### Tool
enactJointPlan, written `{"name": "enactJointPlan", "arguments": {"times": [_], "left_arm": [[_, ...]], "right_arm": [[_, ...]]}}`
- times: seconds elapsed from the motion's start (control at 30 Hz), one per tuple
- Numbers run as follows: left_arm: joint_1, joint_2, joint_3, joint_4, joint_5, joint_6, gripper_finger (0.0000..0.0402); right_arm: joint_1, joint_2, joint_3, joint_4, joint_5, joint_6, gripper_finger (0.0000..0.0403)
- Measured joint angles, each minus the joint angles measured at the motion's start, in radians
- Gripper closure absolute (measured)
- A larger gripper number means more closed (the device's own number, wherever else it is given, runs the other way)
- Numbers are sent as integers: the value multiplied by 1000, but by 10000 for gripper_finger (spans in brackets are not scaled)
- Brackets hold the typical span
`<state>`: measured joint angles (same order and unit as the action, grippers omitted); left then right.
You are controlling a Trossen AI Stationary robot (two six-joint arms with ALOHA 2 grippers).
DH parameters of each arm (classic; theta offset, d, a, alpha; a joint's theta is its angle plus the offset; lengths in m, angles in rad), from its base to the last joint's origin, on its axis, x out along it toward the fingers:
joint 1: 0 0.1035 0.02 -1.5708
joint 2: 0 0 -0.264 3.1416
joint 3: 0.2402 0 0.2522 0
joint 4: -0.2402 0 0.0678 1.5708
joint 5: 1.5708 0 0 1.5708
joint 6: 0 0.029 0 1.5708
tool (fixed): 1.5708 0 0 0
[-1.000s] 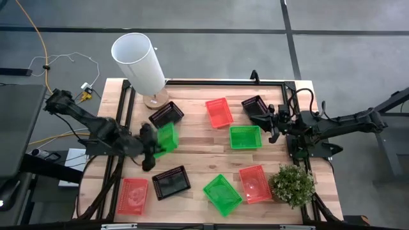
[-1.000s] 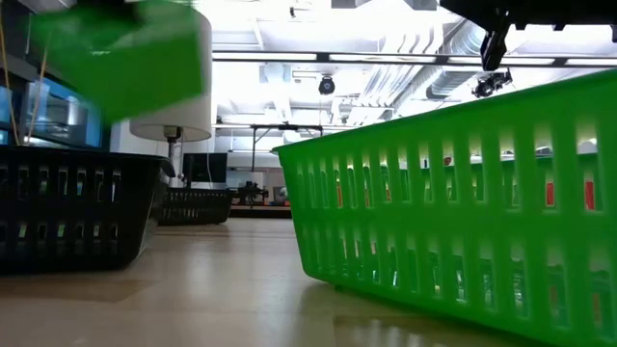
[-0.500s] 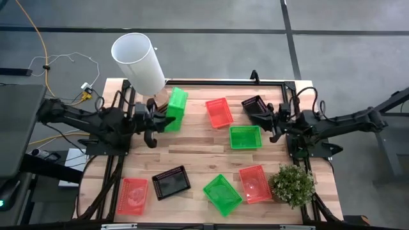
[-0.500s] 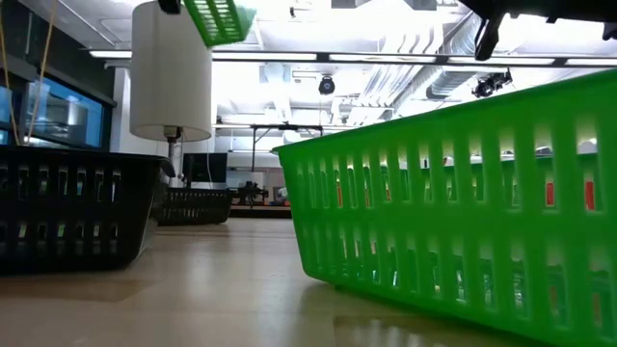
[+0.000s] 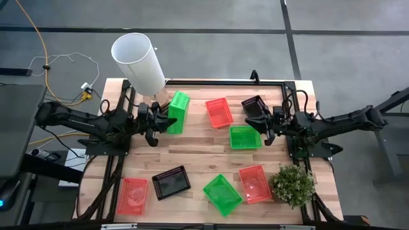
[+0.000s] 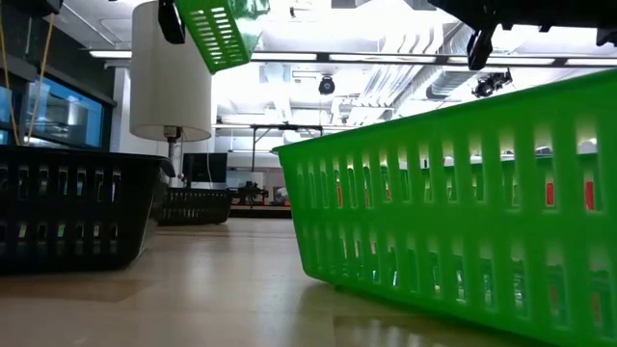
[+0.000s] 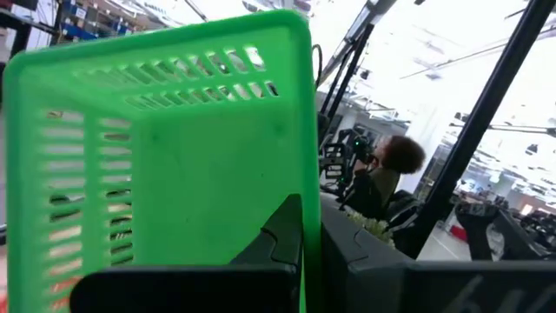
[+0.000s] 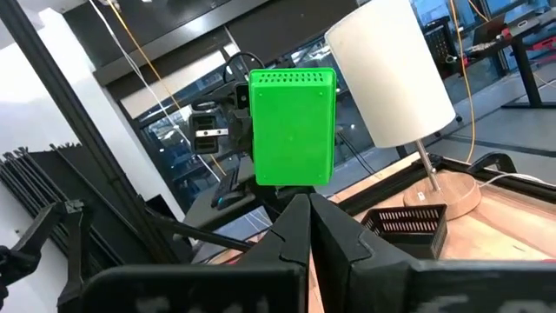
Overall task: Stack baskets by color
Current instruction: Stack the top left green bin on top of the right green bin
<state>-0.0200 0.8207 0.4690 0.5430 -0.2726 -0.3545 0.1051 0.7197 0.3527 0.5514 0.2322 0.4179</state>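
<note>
Nearest the low camera, a green basket (image 6: 463, 222) rests on the table. Farther off, our left gripper (image 5: 155, 117), clamped on the rim of a raised green basket (image 5: 177, 111), holds it tilted beside the white lamp (image 5: 138, 62). Our right gripper (image 5: 266, 130) is closed and empty near the black basket (image 5: 254, 105). We judge the mesh plastic light, fairly stiff, best pinched by a wall.

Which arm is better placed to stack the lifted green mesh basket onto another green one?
Left. The left gripper is shut on the green plastic mesh basket, holding it tilted above the table. The right gripper is shut and empty, beside the green basket lying flat.
</note>
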Motion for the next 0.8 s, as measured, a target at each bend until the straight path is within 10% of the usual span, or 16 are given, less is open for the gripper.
{"name": "enactJointPlan", "arguments": {"times": [0.23,0.8], "left_arm": [[0,95,89,-93,14,14,401],[4,856,709,-242,138,349,401]], "right_arm": [[0,0,0,65,5,-7,402],[-1,-2,0,532,101,-258,402]]}}
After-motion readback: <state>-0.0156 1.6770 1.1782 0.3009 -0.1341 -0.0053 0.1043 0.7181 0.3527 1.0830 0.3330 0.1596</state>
